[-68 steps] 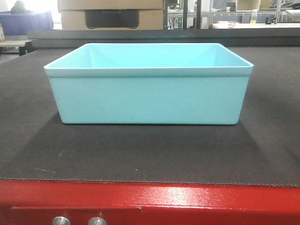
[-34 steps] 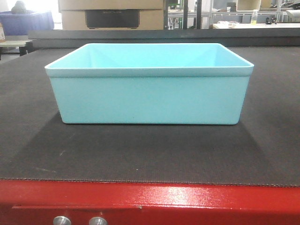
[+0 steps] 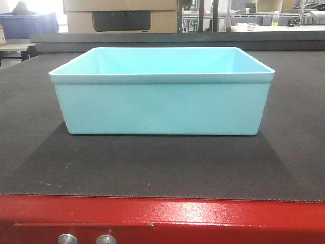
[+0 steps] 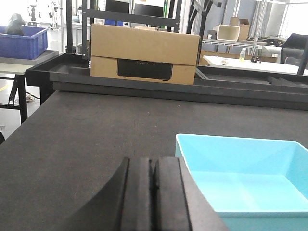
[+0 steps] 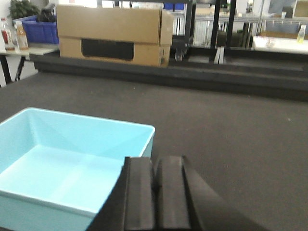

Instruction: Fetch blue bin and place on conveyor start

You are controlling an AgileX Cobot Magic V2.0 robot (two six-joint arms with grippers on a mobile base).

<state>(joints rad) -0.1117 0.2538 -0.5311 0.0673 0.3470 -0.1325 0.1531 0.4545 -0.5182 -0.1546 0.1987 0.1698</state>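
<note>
The blue bin point(image 3: 161, 104) is a light aqua tub that stands upright and empty on the dark grey belt of the conveyor start point(image 3: 162, 168), behind the red frame point(image 3: 203, 216) with its two silver buttons point(image 3: 86, 239). No gripper shows in the front view. In the left wrist view my left gripper point(image 4: 153, 163) is shut and empty, just left of the bin point(image 4: 245, 178). In the right wrist view my right gripper point(image 5: 155, 163) is shut and empty, at the right near corner of the bin point(image 5: 67, 168).
A cardboard box point(image 4: 144, 53) stands beyond the belt's far black rail point(image 4: 159, 89). A dark blue bin point(image 4: 21, 41) sits on a table at the far left. Shelving and tables fill the background.
</note>
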